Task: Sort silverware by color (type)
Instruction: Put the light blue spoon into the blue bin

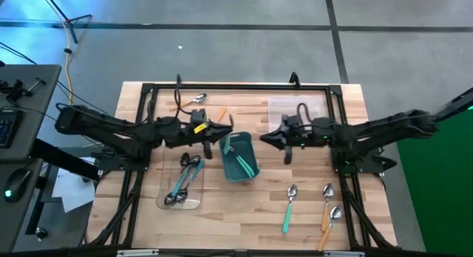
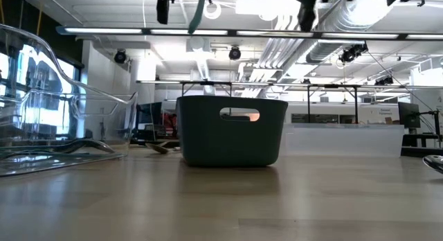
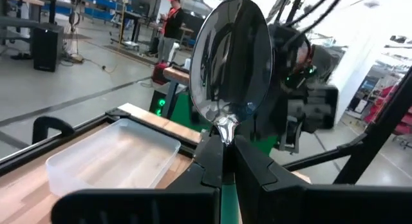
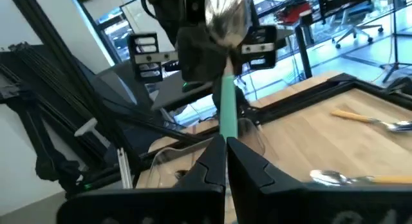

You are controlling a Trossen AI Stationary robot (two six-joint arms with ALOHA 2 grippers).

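One shiny-bowled teal spoon [image 3: 230, 63] sits in left pincer [image 3: 223, 161].

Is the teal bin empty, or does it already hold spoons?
Not empty. In the high view the teal bin holds teal-handled spoons lying along its floor; exact count cannot be told.

Both arms matte black, segmented tube links, chunky joints. Left arm [image 1: 111, 131]: yellow tag near wrist. Right arm [image 1: 377, 131]: black cable loop above wrist. Tool fingers black, wedge-shaped.
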